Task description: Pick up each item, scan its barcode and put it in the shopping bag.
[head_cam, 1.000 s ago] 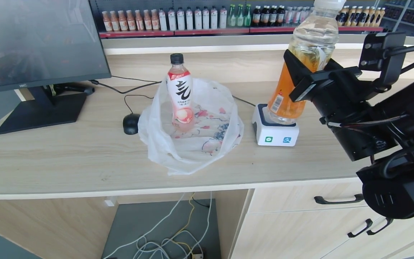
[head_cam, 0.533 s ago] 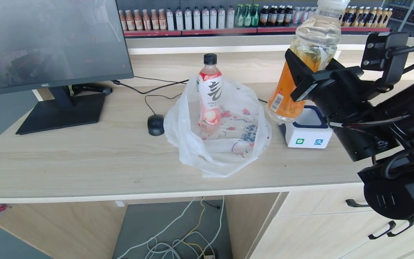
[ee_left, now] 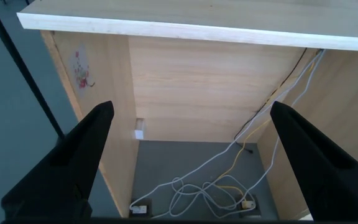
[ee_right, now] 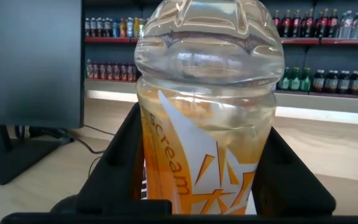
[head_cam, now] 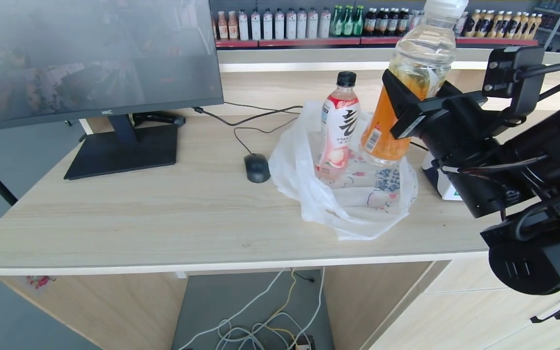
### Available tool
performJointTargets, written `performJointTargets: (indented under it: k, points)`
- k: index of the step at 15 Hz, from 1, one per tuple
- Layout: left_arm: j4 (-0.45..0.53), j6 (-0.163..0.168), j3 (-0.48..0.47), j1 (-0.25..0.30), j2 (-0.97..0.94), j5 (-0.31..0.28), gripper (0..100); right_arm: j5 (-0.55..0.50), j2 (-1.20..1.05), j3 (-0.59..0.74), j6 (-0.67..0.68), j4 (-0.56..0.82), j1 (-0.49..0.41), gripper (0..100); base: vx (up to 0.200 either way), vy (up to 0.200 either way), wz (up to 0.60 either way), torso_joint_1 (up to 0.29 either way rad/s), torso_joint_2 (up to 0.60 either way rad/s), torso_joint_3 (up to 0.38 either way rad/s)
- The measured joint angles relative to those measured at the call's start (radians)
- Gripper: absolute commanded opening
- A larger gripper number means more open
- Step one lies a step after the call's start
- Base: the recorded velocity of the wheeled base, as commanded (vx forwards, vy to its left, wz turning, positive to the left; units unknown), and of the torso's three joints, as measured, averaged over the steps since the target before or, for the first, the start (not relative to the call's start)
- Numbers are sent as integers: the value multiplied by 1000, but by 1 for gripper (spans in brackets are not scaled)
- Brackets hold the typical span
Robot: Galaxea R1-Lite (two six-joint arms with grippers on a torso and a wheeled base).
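The orange drink bottle (head_cam: 423, 53) is being pinched upright between the right gripper's (head_cam: 406, 112) fingers, its base hanging over the shopping bag's (head_cam: 348, 209) mouth, just beside the pink bottle (head_cam: 338, 131) standing inside. The left gripper (ee_left: 191, 109) is being held spread below the counter (ee_left: 166, 25).

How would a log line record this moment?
right gripper shut on orange bottle | at shopping bag | pink bottle in bag | left gripper open
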Motion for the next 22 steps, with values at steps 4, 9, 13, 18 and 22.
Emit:
performJointTargets:
  k: [4,9,13,18,22]
  points:
    - [0,0,0,0,0,0,100,-2,17,-3,1,0,-9,0,0,0,0,0,0,0]
    - [0,0,0,0,0,0,100,1,63,-34,9,-1,-50,0,0,0,0,0,0,0]
    - [0,0,0,0,0,0,100,0,114,-38,20,0,-83,0,0,0,0,0,0,0]
    - [0,0,0,0,0,0,100,0,176,-58,21,0,-104,0,0,0,0,0,0,0]
    - [0,0,0,0,0,0,100,0,222,-89,20,0,-106,0,0,0,0,0,0,0]
